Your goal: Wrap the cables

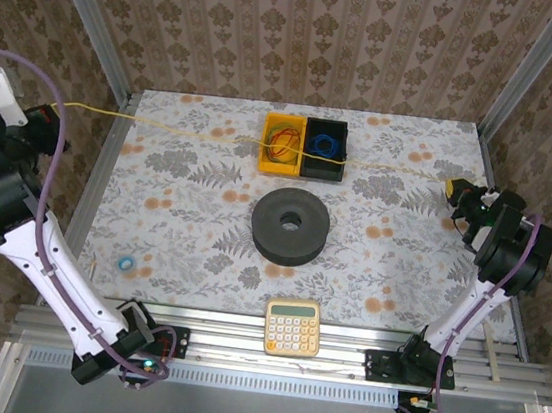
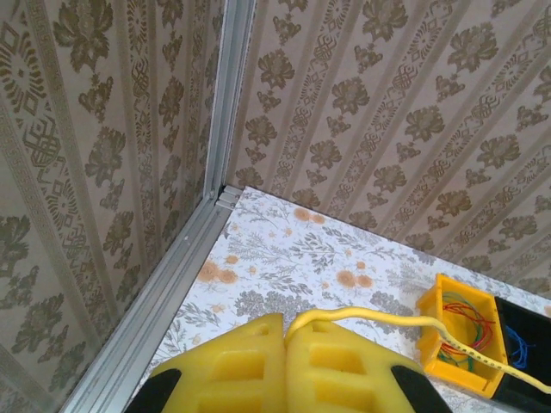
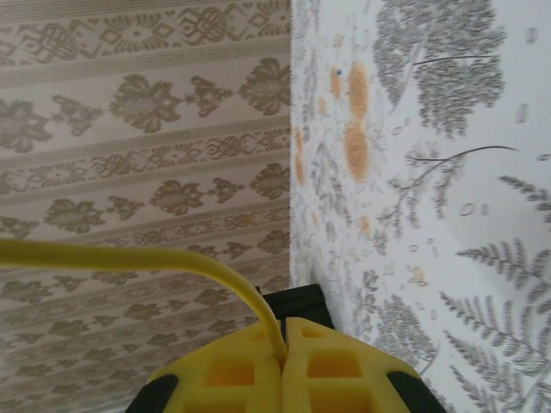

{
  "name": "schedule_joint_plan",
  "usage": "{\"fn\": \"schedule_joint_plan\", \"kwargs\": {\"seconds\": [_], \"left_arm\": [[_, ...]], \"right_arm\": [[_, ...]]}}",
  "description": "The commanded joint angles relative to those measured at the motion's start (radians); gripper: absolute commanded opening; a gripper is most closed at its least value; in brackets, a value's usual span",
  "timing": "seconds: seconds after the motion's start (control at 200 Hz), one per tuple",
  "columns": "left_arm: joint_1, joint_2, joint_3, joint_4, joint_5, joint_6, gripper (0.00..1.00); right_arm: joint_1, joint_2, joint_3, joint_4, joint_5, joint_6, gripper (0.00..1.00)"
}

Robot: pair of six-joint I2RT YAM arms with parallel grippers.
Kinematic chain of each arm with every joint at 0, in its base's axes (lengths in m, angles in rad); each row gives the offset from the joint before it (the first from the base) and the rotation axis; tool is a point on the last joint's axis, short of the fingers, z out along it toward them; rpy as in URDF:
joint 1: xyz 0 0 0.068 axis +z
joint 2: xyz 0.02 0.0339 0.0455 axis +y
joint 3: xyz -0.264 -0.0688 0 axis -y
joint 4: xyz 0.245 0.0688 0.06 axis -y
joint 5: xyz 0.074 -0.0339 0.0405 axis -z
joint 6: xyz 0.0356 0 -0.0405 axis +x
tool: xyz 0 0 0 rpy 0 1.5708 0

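Your two grippers are both clamping down on the one yellow cord (image 1: 195, 130). In the left wrist view the left gripper (image 2: 284, 331) is pressing its yellow pads (image 2: 245, 361) together, with the cord (image 2: 387, 318) coming out of the seam and arching off to the right. In the right wrist view the right gripper (image 3: 282, 344) is pinching its pads (image 3: 331, 366) shut on the other end, and the cord (image 3: 129, 256) is bending away to the left.

From above, you are holding the cord stretched across the far half of the table (image 1: 184, 215), running from the left gripper (image 1: 50, 116) to the right gripper (image 1: 456, 191). It is passing over two bins sitting side by side.

The yellow bin (image 1: 285, 119) is holding red and green coils. The black bin (image 1: 328, 123) is holding one blue coil (image 1: 324, 145). The left wrist view is also catching the yellow bin (image 2: 430, 310) and its red wires (image 2: 456, 323).

Nearer you, one black ring (image 1: 269, 224) is lying flat at mid-table, one calculator (image 1: 292, 326) is sitting on the near rail, and one small blue loop (image 1: 127, 264) is lying near the left arm.

Your left arm is rising from its base and reaching out over the left rail, well to the far left. Your right arm is rising from its base and leaning out toward the right edge, its gripper pointing inward.
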Motion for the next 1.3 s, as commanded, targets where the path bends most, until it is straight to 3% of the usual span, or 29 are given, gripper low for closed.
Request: {"fn": "schedule_joint_plan", "kwargs": {"seconds": [0.0, 0.09, 0.2, 0.33, 0.48, 0.755, 0.89, 0.965, 1.14, 1.295], "left_arm": [[0.061, 0.014, 0.05, 0.164, -0.077, -0.07, 0.0], [0.05, 0.001, 0.015, 0.238, 0.035, -0.09, 0.0], [-0.024, -0.015, -0.031, 0.284, 0.081, -0.094, 0.0], [-0.209, -0.012, -0.032, 0.217, -0.026, -0.009, 0.0], [-0.393, -0.009, -0.042, 0.167, -0.171, 0.056, 0.0], [-0.562, -0.014, -0.113, 0.193, -0.283, 0.064, 0.0], [-0.616, -0.015, -0.132, 0.206, -0.32, 0.056, 0.0], [-0.642, -0.014, -0.133, 0.206, -0.348, 0.055, 0.0], [-0.692, -0.014, -0.129, 0.204, -0.397, 0.052, 0.0], [-0.727, -0.014, -0.127, 0.209, -0.415, 0.052, 0.0]], "right_arm": [[-0.055, 0.029, 0.016, 0.037, 0.157, 0.034, 0.0], [-0.022, -0.012, 0.044, -0.084, 0.135, -0.068, 0.0], [0.06, -0.102, 0.102, -0.367, 0.153, -0.284, 0.0], [0.169, -0.166, 0.187, -0.626, 0.224, -0.48, 0.0], [0.234, -0.171, 0.258, -0.736, 0.276, -0.549, 0.0], [0.357, -0.067, 0.466, -0.901, 0.326, -0.625, 0.09], [0.412, 0.008, 0.595, -0.953, 0.339, -0.636, 0.07], [0.438, 0.051, 0.672, -1.002, 0.334, -0.646, 0.13], [0.488, 0.106, 0.785, -1.081, 0.33, -0.668, 0.43], [0.511, 0.076, 0.777, -1.102, 0.309, -0.694, 0.51]]}}
